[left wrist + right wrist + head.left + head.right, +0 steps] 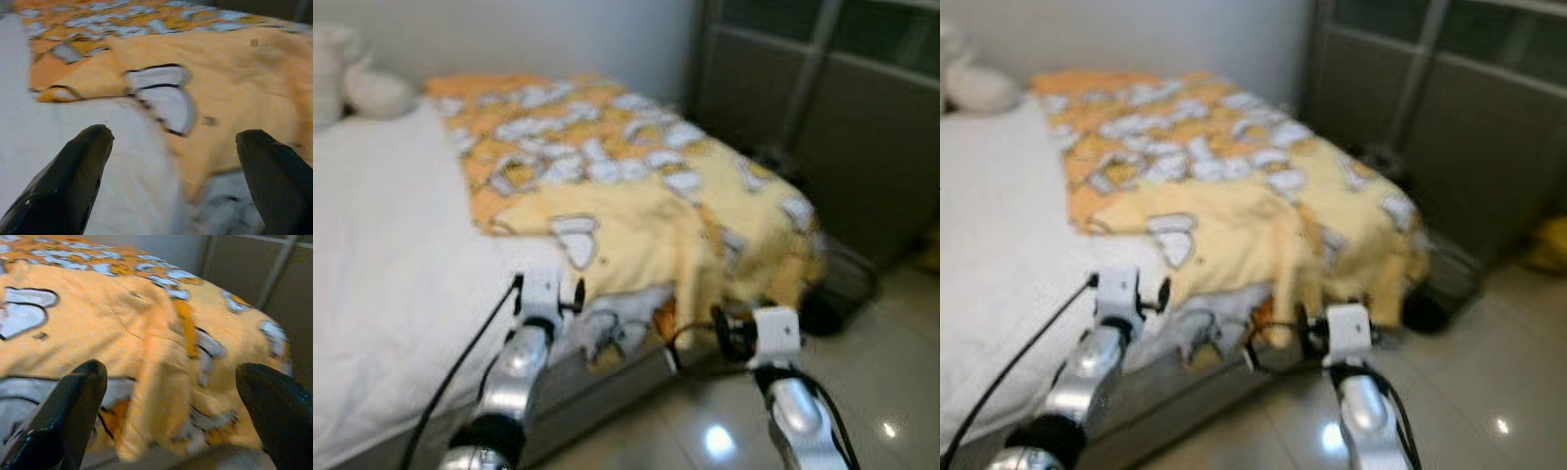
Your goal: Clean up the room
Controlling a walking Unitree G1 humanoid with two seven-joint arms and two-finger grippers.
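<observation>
White bed (382, 245) carried a rumpled yellow blanket (646, 196) draped over its foot corner, just ahead of the wide-spread left gripper (171, 161) and right gripper (168, 396), its pattern blurred.

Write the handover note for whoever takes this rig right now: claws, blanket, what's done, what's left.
Left claw: open, holding nothing, raised toward the near edge of the yellow patterned blanket where it meets the white sheet.
Right claw: open, holding nothing, facing the blanket's crumpled corner that hangs over the foot of the bed.
Blanket: spread unevenly over the bed's right side, bunched and drooping at the near corner. A pillow lies at the head.
Done: the robot stands at the bed with both arms raised; nothing is gripped yet.
Left: probably grip the blanket edge and straighten or fold it.
</observation>
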